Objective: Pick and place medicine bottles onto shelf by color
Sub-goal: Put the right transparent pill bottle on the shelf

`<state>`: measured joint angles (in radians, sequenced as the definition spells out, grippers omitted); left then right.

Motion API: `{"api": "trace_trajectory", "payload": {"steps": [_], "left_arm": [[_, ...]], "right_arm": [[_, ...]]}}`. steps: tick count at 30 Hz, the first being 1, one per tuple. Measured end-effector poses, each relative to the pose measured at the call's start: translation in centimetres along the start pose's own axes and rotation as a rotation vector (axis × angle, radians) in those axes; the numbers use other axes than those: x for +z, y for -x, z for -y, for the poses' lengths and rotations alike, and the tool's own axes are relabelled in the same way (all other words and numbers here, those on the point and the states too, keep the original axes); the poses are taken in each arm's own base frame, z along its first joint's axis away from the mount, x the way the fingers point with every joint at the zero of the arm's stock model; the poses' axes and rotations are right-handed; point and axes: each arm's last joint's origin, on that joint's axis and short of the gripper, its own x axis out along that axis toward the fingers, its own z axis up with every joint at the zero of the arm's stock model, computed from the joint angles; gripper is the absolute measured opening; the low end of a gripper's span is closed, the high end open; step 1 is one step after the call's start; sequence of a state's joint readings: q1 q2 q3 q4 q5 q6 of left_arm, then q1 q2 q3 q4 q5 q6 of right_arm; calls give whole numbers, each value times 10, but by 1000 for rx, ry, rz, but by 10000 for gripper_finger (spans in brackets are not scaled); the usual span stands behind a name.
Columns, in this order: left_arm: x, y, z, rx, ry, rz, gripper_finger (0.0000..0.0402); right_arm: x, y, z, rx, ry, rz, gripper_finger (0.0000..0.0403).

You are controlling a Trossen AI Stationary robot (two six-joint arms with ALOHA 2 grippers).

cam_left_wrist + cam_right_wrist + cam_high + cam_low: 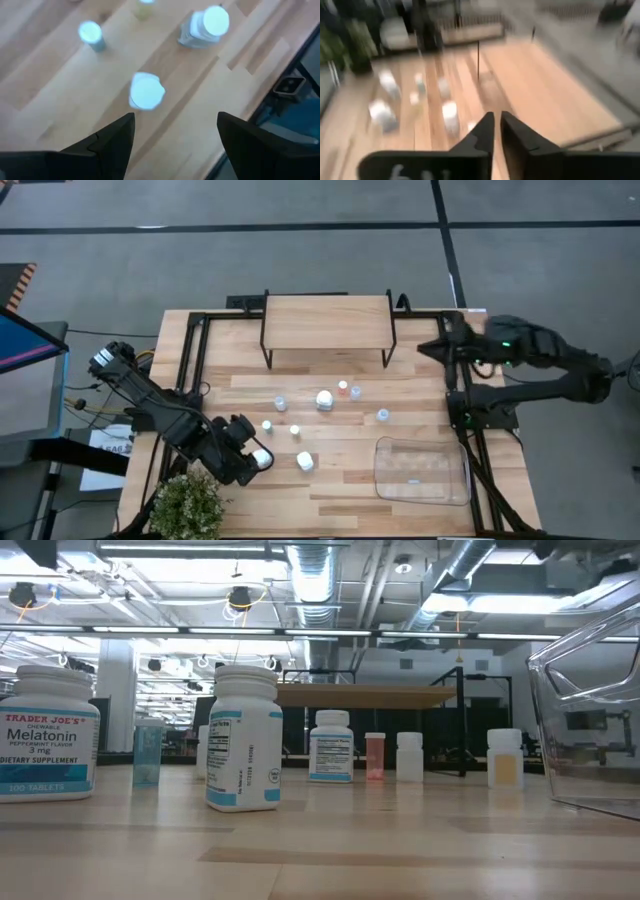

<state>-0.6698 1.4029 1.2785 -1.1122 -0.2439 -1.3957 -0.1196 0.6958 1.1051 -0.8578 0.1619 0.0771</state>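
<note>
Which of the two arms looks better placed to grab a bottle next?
Probably the left. The left gripper hovers open beside a white bottle; the right gripper is moving, nearly shut, near the shelf.

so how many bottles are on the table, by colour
white bottles: 6
clear blue bottle: 1
orange bottle: 1
yellowish bottle: 1
total: 9
</note>
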Motion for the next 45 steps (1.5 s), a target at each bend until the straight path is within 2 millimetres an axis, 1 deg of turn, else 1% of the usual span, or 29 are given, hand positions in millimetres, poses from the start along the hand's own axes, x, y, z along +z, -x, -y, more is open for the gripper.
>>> {"api": "trace_trajectory", "payload": {"steps": [3,7,9,12,15,21,27,35,40,45], "left_arm": [[4,-1,-1,8,-15,11,269],[9,-4,-1,22,-44,16,269],[13,-5,-2,25,-58,35,269],[17,-6,-3,37,-83,66,269],[21,-6,-4,50,-138,89,269],[30,-8,-7,82,-240,126,269],[36,-9,-9,91,-220,130,269],[38,-9,-10,99,-259,131,269],[38,-9,-10,97,-255,131,269],[38,-9,-10,96,-223,134,269]], "right_arm": [[10,-7,-2,-11,23,-147,99],[18,-10,-3,-18,50,-283,153],[22,-14,-5,-14,30,-334,179],[22,-23,-7,-8,5,-423,210],[21,-34,-9,-16,-18,-478,228],[18,-53,-12,-40,-46,-581,234],[15,-74,-15,-38,-41,-668,229],[10,-100,-22,-20,-43,-765,228],[7,-108,-32,17,-23,-802,224],[7,-107,-40,55,30,-794,224]]}}
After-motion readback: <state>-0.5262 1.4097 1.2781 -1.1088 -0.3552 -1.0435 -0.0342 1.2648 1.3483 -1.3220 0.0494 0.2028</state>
